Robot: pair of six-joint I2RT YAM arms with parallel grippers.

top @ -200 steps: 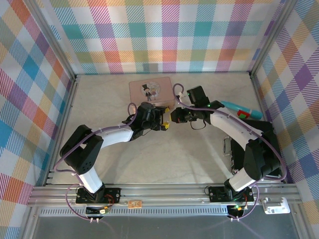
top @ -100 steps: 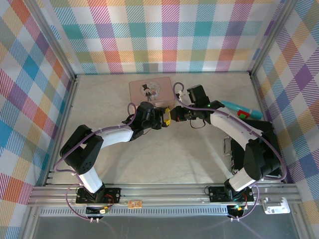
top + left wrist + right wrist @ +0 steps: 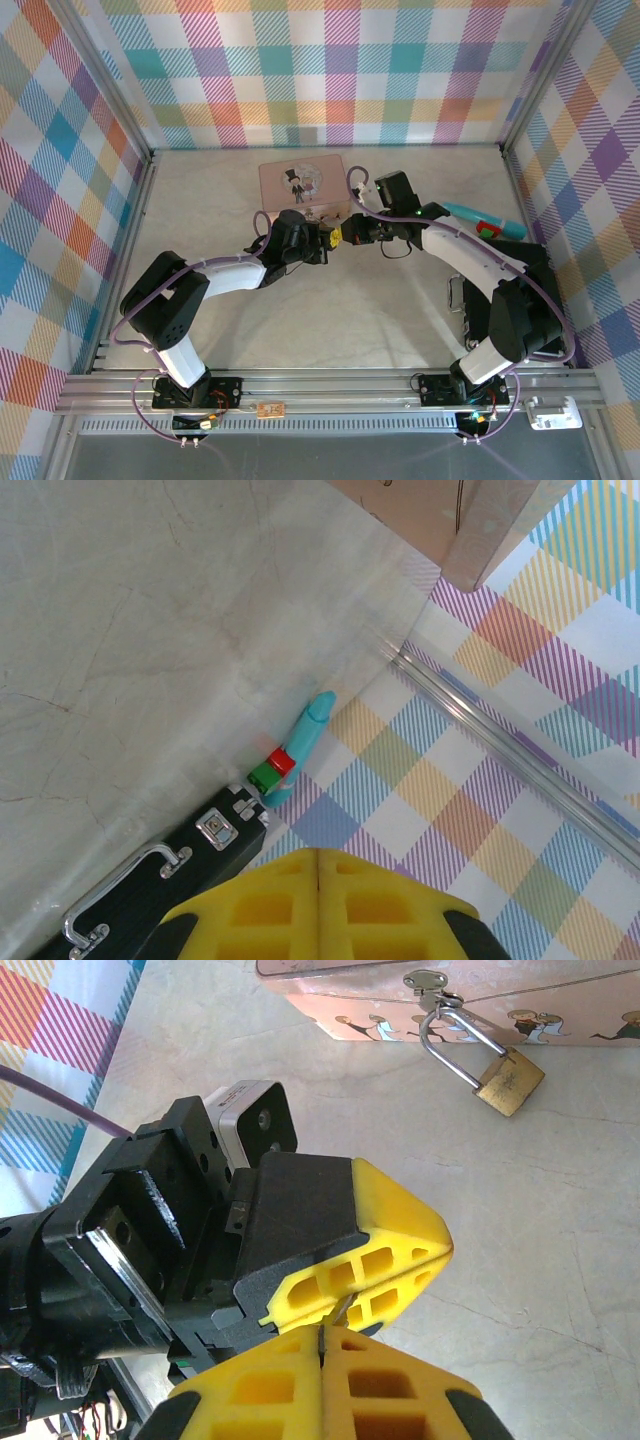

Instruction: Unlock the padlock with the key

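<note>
- If the left gripper [image 3: 390, 1265], its yellow fingers pressed together, has caught only the very tip of the thin dark grey metal key [image 3: 336, 1310], the sliver may drop to the pale marbled table [image 3: 380, 300] once the other side lets go. The key's far end meets the seam of those fingers, so I judge it pinched there, though how deeply is hidden.
- While both sides clamp the key, any pull or twist by either arm could skew it in the pads. A skewed key would then miss the keyhole.
- The right gripper [image 3: 322, 1345] has its yellow fingers closed on the key's near end.
- The small brass-gold padlock [image 3: 510, 1080] hangs by its silver shackle from the clasp of the flat pink tin [image 3: 560, 1000] and lies loose on the table just beside the tin's wall. A key pushed at it would likely swing it away unless it is steadied.
- The left arm [image 3: 235, 272] rises from its base, bends at the elbow and runs rightward to the middle, near the tin.
- The right arm [image 3: 465, 252] mirrors it, its forearm reaching leftward, so the two wrists face each other tip to tip.
</note>
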